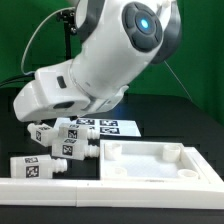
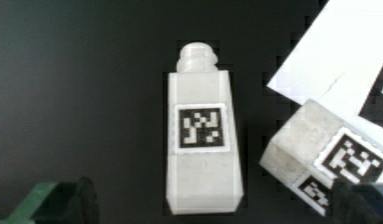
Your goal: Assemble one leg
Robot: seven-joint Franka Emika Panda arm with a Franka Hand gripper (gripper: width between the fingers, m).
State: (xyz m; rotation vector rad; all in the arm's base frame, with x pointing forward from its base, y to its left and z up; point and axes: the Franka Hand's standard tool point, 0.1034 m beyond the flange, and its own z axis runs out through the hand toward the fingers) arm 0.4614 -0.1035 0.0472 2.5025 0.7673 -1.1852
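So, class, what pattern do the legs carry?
Black-and-white square tags; see the leg in the wrist view.

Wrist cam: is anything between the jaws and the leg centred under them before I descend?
Nothing visible covers the leg; its tagged face lies fully exposed between the open jaws. A second leg lies close beside it, though, near where one jaw would come down, and might get clipped.
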